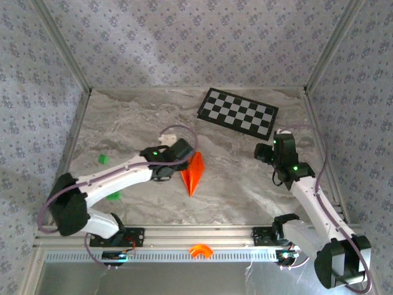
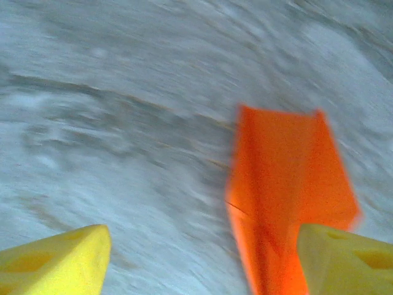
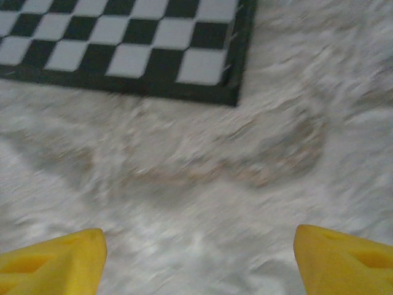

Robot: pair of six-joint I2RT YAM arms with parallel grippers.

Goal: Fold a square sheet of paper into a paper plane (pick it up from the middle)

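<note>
1. Paper plane [image 1: 193,173]: bright orange paper folded into a narrow dart. It lies on the marble-patterned table [image 1: 245,190] near the middle of the surface, slightly toward the left edge. The pointed tip faces the near edge and the wide tail faces the far edge.
2. Left wrist view, blurred: the paper plane [image 2: 282,190] shows a flat centre channel between two long creases, with a squared tail end that has two corners. One short crease line crosses its left flank.
3. Left gripper [image 1: 186,157] is at the plane's tail end. In its wrist view the left gripper [image 2: 202,261] is released, yellow fingers [image 2: 55,261] spread wide. The plane runs down beside the inner edge of the right-hand finger; contact cannot be judged. Nothing is clamped.
4. Right gripper [image 1: 266,153] is toward the right edge, well apart from the plane. In its wrist view the right gripper [image 3: 199,261] is released, yellow fingers [image 3: 52,261] wide over bare surface.
5. Checkerboard [image 1: 238,112]: black and white squares in a black border, flat near the far right corner. Its corner [image 3: 236,92] is ahead of the right gripper.
6. Two small green pieces [image 1: 103,158] lie toward the left edge.
7. Orange arch-shaped part [image 1: 200,250] rests on the metal rail along the near edge.
</note>
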